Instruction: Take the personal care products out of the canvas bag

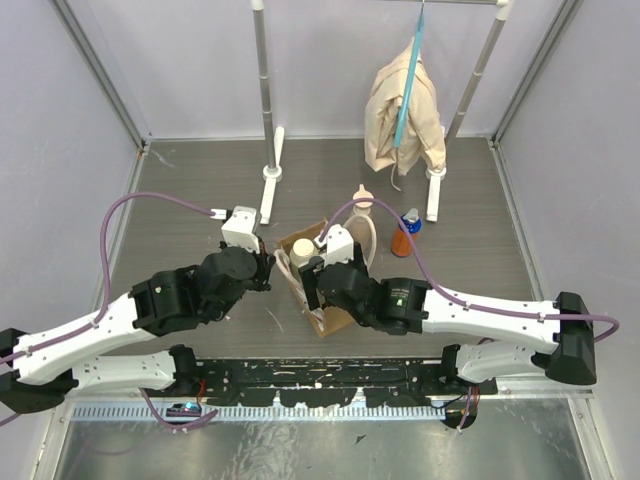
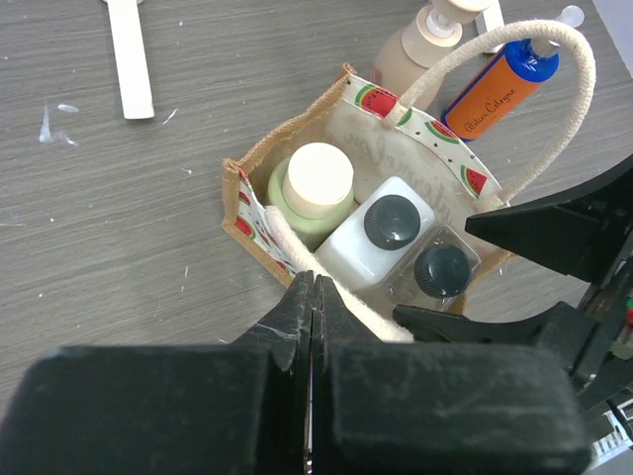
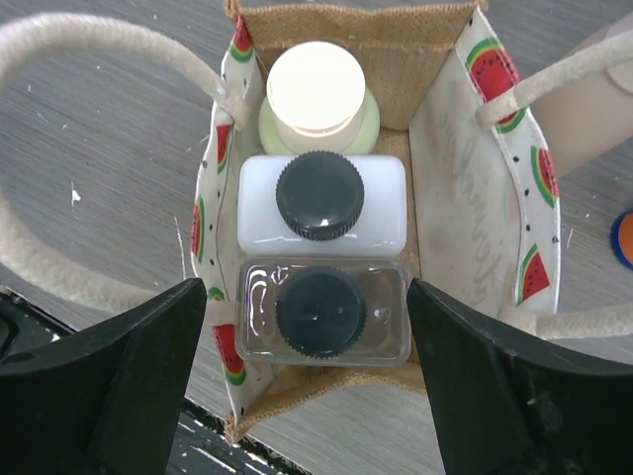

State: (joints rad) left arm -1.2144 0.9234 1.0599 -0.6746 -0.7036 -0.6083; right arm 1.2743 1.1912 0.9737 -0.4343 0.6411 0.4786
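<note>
So, we've got the canvas bag (image 1: 322,322) standing upright on the table (image 1: 200,180), right between the two arms. Inside it, three bottles sit in a row, touching each other: a cream-capped bottle (image 3: 315,89) with a pale green body at one end, a white bottle (image 3: 321,203) with a dark grey cap in the middle, and a clear bottle (image 3: 324,312) with a dark cap at the other end.

The right gripper (image 3: 307,292) hangs over the bag mouth with its jaws spread wide. One finger is on each side of the clear bottle, and it's holding nothing.

The left gripper (image 2: 312,287) is squeezed fully closed, tips at the bag's near rim where one cream handle (image 2: 346,307) runs past. We honestly can't tell if it's pinching that handle or just sitting next to it.

Out on the table, just beyond the bag, are the beige pump bottle (image 2: 425,45) and the blue bottle (image 2: 504,84) with the orange band, side by side.
</note>
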